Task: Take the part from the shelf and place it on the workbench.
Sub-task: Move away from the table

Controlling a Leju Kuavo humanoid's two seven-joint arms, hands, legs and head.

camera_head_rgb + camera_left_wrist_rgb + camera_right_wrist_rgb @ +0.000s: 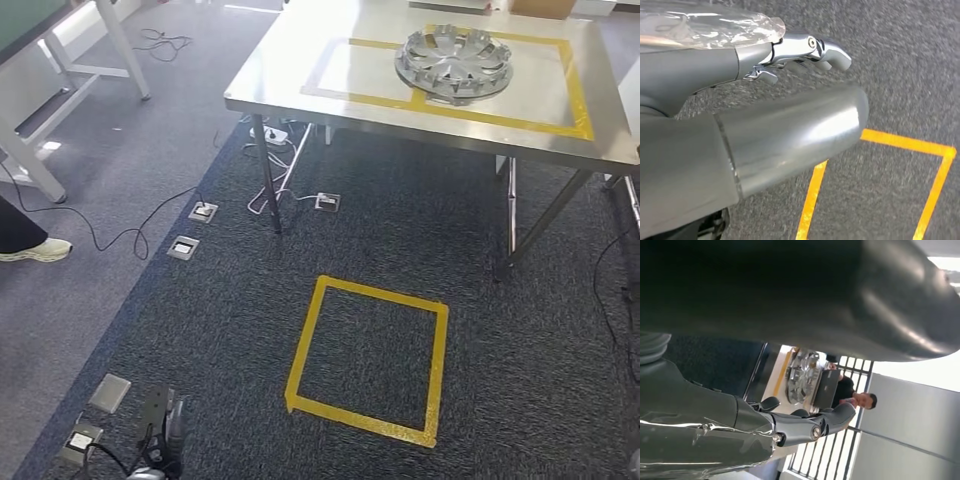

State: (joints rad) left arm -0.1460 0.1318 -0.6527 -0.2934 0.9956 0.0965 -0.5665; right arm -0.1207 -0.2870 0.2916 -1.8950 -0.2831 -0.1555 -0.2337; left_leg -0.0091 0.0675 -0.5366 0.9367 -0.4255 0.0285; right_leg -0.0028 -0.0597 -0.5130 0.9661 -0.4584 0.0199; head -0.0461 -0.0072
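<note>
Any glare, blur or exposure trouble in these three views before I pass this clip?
Head view: sharp; window glare washes out the workbench beside the part. Left wrist view: the left hand is crisp, the carpet behind slightly smeared. Right wrist view: the right hand is dark against a blown-out bright background.

The part (454, 64) lies on the counter (302, 75), toward its right half, inside a taped outline (453, 112). On the floor before the counter sits a taped square (367, 360). Cables (283, 180) and floor sockets (203, 211) lie under and left of the counter's near-left leg. Farther left stands another table (75, 70). Beyond the part, what seems a laptop (826, 388) stands with a person (860, 400) behind it.
</note>
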